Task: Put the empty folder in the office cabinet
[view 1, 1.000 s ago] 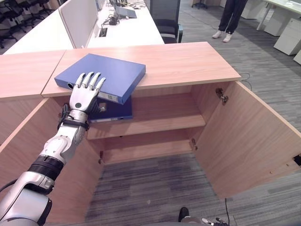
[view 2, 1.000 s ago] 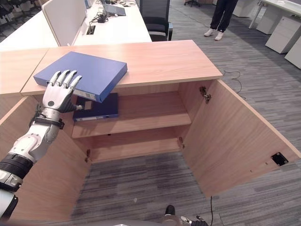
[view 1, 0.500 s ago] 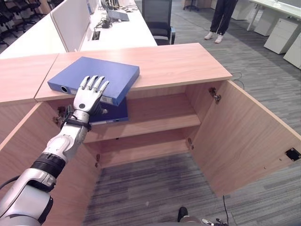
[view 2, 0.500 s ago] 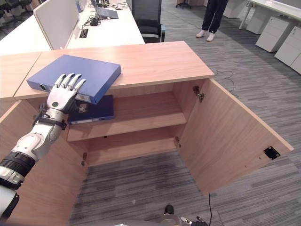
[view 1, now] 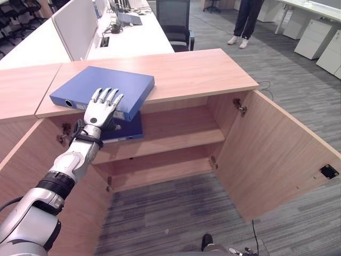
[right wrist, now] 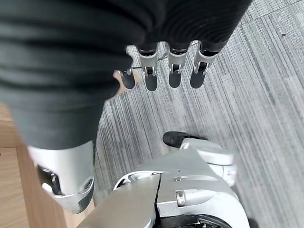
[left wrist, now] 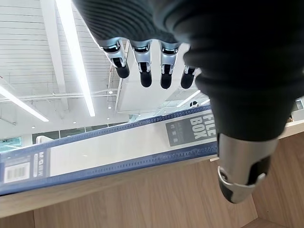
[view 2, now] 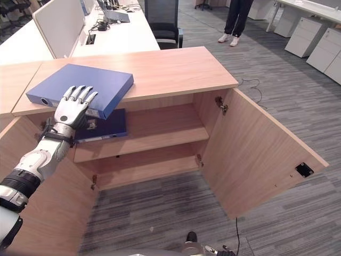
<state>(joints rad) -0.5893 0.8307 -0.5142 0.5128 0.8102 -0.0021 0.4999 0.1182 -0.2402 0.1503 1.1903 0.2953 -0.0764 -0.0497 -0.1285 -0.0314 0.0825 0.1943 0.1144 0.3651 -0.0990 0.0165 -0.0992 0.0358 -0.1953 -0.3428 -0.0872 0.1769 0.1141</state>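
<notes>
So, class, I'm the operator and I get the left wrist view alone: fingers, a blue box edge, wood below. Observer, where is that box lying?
Observer: The blue folder lies flat on the cabinet top, its near corner jutting over the front edge.
Operator: Is my hand gripping it?
Observer: No. The left hand is open, fingers straight, up against the folder's near edge.
Operator: Is the cabinet ready?
Observer: The door stands wide open; a second, darker folder lies on the upper shelf.
Operator: And the other hand?
Observer: The right hand hangs open above the carpet floor.
</notes>
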